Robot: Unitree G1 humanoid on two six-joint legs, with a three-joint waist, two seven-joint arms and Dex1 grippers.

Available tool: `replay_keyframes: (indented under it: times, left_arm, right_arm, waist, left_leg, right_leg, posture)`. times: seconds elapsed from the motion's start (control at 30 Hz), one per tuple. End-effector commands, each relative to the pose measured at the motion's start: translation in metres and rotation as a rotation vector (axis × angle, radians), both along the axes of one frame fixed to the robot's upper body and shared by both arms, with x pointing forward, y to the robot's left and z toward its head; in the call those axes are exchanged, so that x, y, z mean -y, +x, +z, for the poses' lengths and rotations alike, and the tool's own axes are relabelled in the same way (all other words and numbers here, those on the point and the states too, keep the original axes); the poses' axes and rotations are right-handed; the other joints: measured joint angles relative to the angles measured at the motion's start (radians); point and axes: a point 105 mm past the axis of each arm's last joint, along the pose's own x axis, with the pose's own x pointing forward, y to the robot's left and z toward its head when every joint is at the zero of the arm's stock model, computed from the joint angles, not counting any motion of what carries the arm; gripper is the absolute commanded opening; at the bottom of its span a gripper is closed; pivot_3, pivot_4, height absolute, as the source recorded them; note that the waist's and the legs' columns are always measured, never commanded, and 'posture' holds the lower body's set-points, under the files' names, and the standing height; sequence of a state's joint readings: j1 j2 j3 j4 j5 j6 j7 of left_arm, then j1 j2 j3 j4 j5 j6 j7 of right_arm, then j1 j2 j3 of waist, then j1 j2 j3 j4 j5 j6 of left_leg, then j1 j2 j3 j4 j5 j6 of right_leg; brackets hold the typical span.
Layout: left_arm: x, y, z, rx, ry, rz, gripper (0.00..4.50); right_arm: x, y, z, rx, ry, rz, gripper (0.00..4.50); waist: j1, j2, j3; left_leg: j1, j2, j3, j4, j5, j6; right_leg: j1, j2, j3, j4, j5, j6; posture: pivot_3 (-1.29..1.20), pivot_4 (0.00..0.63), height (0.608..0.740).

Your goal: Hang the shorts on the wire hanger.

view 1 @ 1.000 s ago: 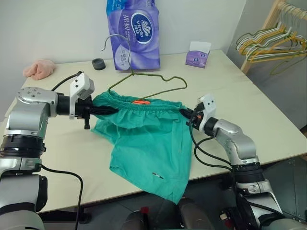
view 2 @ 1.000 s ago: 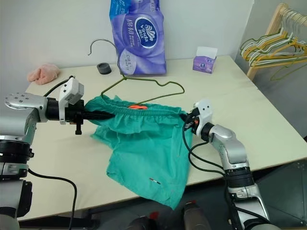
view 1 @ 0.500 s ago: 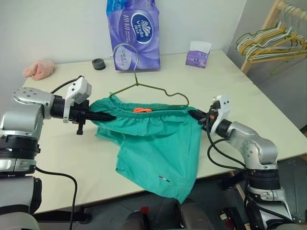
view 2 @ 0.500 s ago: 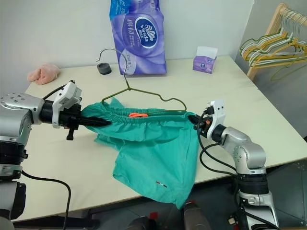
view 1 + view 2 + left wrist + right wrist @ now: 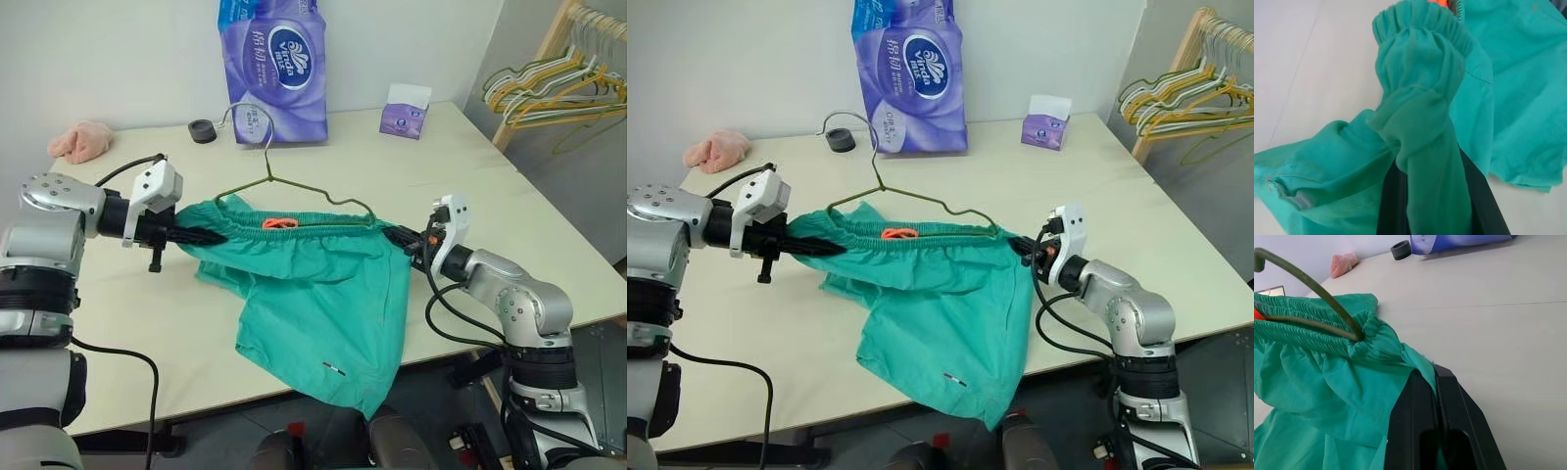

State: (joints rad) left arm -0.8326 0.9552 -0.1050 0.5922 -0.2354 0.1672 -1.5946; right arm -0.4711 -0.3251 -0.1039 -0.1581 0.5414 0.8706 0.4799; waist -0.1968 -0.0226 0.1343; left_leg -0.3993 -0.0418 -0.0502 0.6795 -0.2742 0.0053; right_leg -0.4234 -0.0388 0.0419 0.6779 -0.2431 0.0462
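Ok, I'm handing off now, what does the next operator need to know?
Left gripper: shut on the left end of the shorts' waistband.
Right gripper: shut on the right end.
The shorts are stretched between them above the table, legs hanging over the front edge.
The hanger has its right shoulder running into the waistband, hook up; the left end can't be made out.
Done: shorts lifted and spread, hanger partly in.
Left: seat the waistband over both hanger ends, then let go.
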Motion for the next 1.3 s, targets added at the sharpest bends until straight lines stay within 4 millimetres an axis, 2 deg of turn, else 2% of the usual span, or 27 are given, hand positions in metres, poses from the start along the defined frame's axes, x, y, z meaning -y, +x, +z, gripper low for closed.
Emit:
replay_keyframes:
  times: [0.03,0.23,0.5,0.8,1.0,1.2,1.3]
  left_arm:
    - [-0.017,-0.003,0.011,0.03,0.017,0.06,0.0]
    - [-0.015,-0.008,0.008,0.019,0.054,0.041,0.0]
    - [-0.022,-0.001,0.011,0.062,0.073,0.107,0.0]
    - [-0.032,-0.01,-0.003,0.011,0.157,0.095,0.0]
    - [-0.038,-0.006,-0.007,0.022,0.217,0.124,0.0]
    - [-0.038,-0.004,-0.016,0.043,0.309,0.102,0.0]
    - [-0.037,-0.001,-0.014,0.072,0.315,0.108,0.0]
  right_arm:
    - [0.034,0.005,0.009,0.032,-0.023,-0.136,0.01]
    - [0.035,0.006,0.009,0.03,-0.014,-0.14,0.01]
    - [0.045,0.006,0.012,0.026,0.008,-0.158,0.01]
    - [0.057,0.005,0.027,0.084,0.022,-0.198,0.01]
    - [0.05,-0.001,0.039,0.135,-0.014,-0.14,0.01]
    - [0.023,-0.014,0.048,0.178,-0.051,-0.016,0.01]
    - [0.024,-0.018,0.047,0.179,-0.076,0.007,0.01]
  waist:
    - [-0.001,0.0,0.0]
    - [0.0,0.0,0.0]
    - [0.0,0.0,0.0]
    - [0.0,0.0,0.0]
    - [0.001,0.0,0.0]
    - [0.0,0.0,0.0]
    - [0.001,0.0,0.0]
  left_leg:
    - [0.0,0.0,0.0,0.0,0.0,0.0]
    - [0.0,0.0,0.0,0.0,0.0,0.0]
    - [0.0,0.0,0.0,0.0,0.0,0.0]
    - [0.0,0.0,0.0,0.0,0.0,0.0]
    - [0.0,0.0,0.0,0.0,0.0,0.0]
    - [0.0,0.0,0.0,0.0,0.0,0.0]
    - [0.0,0.0,0.0,0.0,0.0,0.0]
  right_leg:
    - [0.0,0.0,0.0,0.0,0.0,0.0]
    - [0.0,0.0,0.0,0.0,0.0,0.0]
    - [0.0,0.0,0.0,0.0,0.0,0.0]
    - [0.0,0.0,0.0,0.0,0.0,0.0]
    - [0.0,0.0,0.0,0.0,0.0,0.0]
    - [0.0,0.0,0.0,0.0,0.0,0.0]
    - [0.0,0.0,0.0,0.0,0.0,0.0]
  posture:
    - [-0.22,0.095,0.74]
    - [-0.22,0.093,0.74]
    - [-0.22,0.094,0.74]
    - [-0.21,0.097,0.74]
    - [-0.22,0.097,0.74]
    - [-0.22,0.097,0.74]
    - [-0.22,0.097,0.74]
